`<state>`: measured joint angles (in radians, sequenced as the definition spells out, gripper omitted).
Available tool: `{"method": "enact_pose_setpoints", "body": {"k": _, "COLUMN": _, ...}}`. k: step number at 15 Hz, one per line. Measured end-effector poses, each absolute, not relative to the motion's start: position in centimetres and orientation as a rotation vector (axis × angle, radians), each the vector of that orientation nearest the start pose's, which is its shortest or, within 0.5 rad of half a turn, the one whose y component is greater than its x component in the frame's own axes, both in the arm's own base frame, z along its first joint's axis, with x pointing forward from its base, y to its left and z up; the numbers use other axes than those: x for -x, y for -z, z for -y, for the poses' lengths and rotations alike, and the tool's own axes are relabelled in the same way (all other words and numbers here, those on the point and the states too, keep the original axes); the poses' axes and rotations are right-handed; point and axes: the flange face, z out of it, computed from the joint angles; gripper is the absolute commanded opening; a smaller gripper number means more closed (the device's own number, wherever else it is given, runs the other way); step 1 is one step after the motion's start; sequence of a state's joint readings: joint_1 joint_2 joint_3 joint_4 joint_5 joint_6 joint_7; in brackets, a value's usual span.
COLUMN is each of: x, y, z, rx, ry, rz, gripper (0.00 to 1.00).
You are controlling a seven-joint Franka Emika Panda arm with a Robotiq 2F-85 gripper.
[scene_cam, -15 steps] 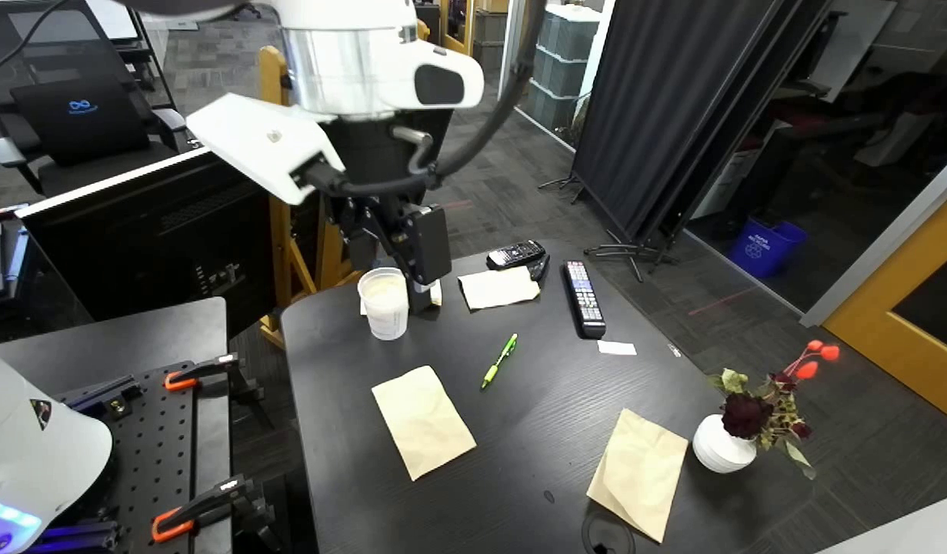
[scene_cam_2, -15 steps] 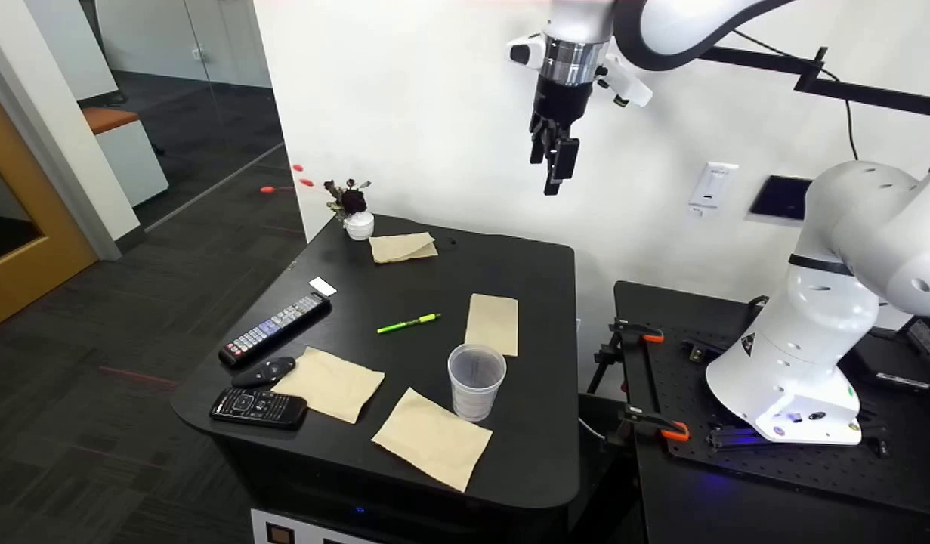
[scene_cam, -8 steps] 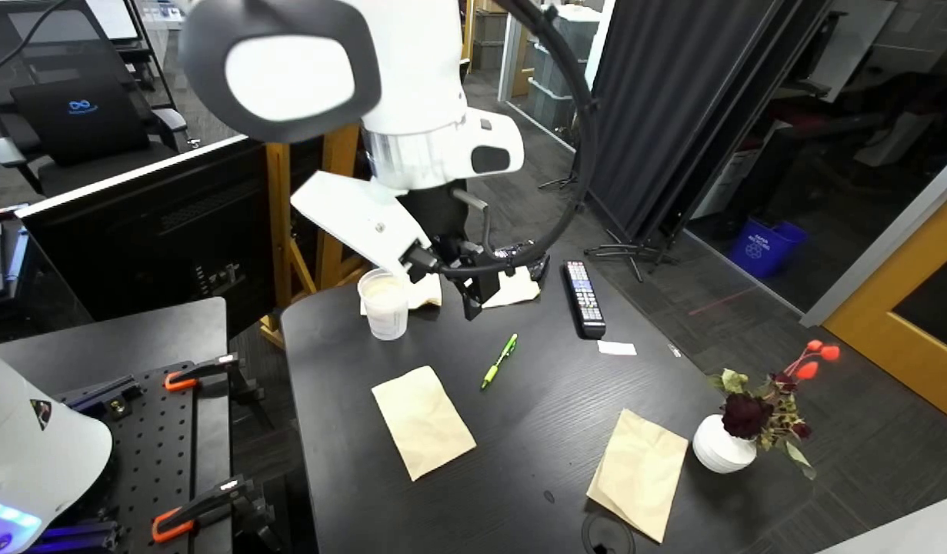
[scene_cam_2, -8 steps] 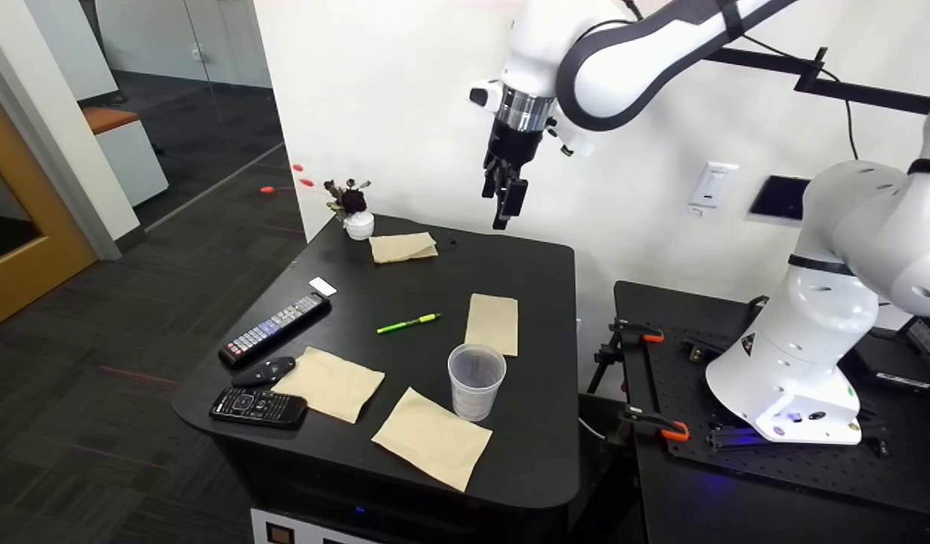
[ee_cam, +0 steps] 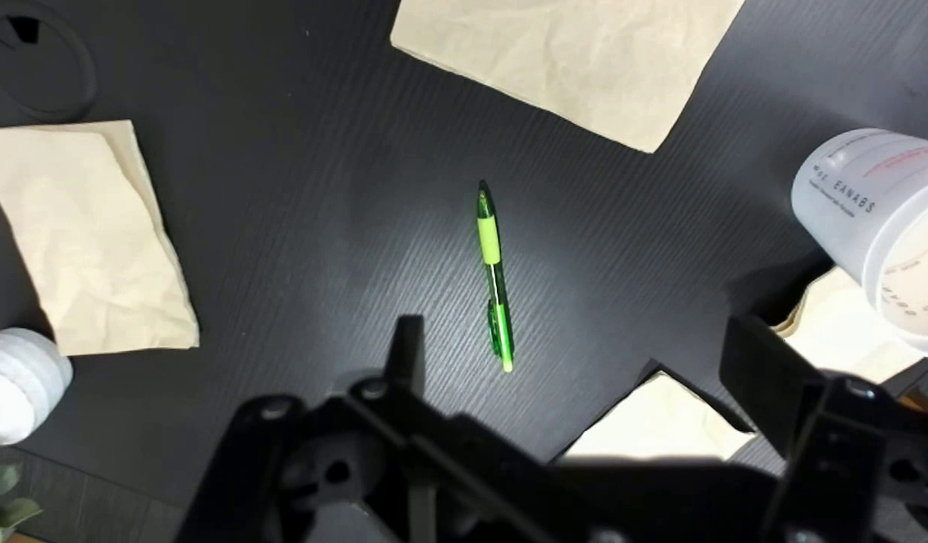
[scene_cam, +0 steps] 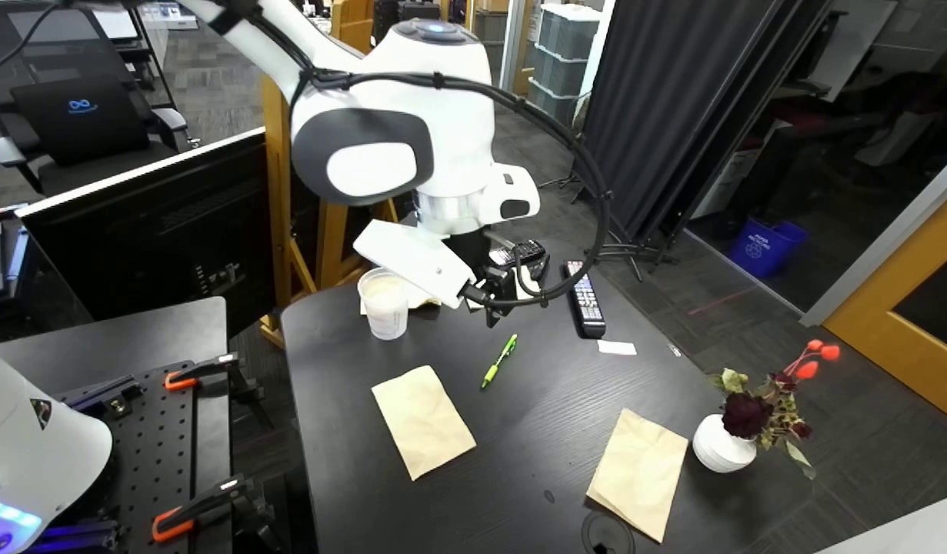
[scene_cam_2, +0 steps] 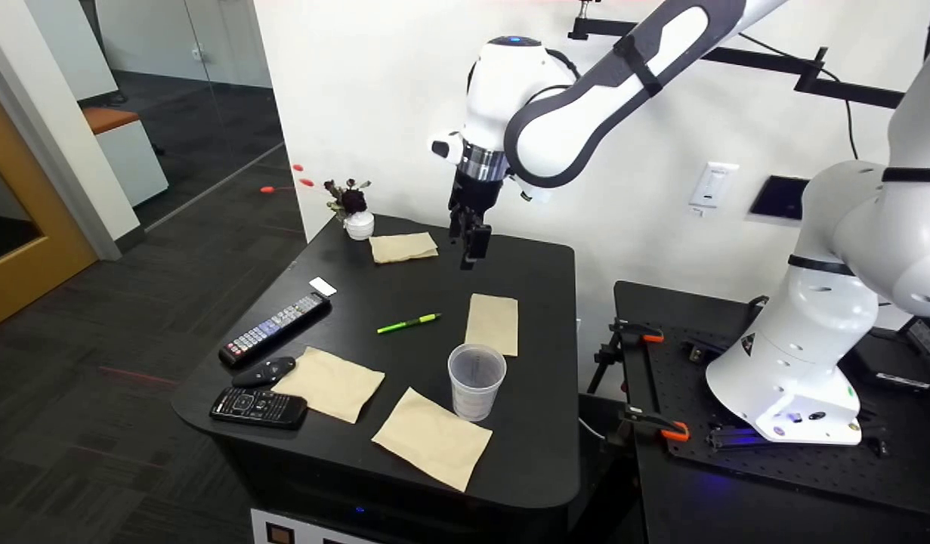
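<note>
Here's the pen (ee_cam: 495,277), slim and bright green (lime at the grip, darker toward the tip), lying flat on the black table (ee_cam: 283,226) near a tan napkin (ee_cam: 584,60); above, the gripper (ee_cam: 580,360) hangs, jaws spread wide apart!

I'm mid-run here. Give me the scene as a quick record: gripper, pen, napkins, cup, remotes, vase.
Gripper: open, holding nothing, above the table
Pen: green, lying on the table, untouched
Napkins: four, tan, laid apart on the table
Cup: translucent, upright, close to two of the napkins
Remotes: three, dark; a small white card lies near the longest one's end
Vase: white, upright, holding flowers
</note>
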<state>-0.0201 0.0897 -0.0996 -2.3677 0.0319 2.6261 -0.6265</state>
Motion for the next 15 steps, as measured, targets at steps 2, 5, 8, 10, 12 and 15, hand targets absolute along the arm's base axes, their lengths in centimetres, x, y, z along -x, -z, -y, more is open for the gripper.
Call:
{"method": "enact_pose_setpoints", "body": {"k": 2, "x": -52.9, "y": -28.9, "z": 5.4, "rx": 3.082, "ry": 0.236, "rz": 0.790, "gripper": 1.00}}
{"method": "enact_pose_setpoints", "body": {"k": 5, "x": -54.4, "y": -26.7, "z": 4.1, "rx": 3.065, "ry": 0.215, "rz": 0.831, "gripper": 1.00}}
{"method": "enact_pose_setpoints", "body": {"k": 8, "x": -55.6, "y": -24.4, "z": 3.5, "rx": 3.052, "ry": 0.182, "rz": 0.863, "gripper": 1.00}}
{"method": "enact_pose_setpoints", "body": {"k": 10, "x": -56.3, "y": -22.7, "z": 3.6, "rx": 3.049, "ry": 0.152, "rz": 0.882, "gripper": 1.00}}
{"method": "enact_pose_setpoints", "body": {"k": 12, "x": -56.9, "y": -21.3, "z": 4.0, "rx": 3.048, "ry": 0.130, "rz": 0.901, "gripper": 1.00}}
{"method": "enact_pose_setpoints", "body": {"k": 15, "x": -58.2, "y": -19.5, "z": 4.4, "rx": 3.045, "ry": 0.123, "rz": 0.912, "gripper": 1.00}}
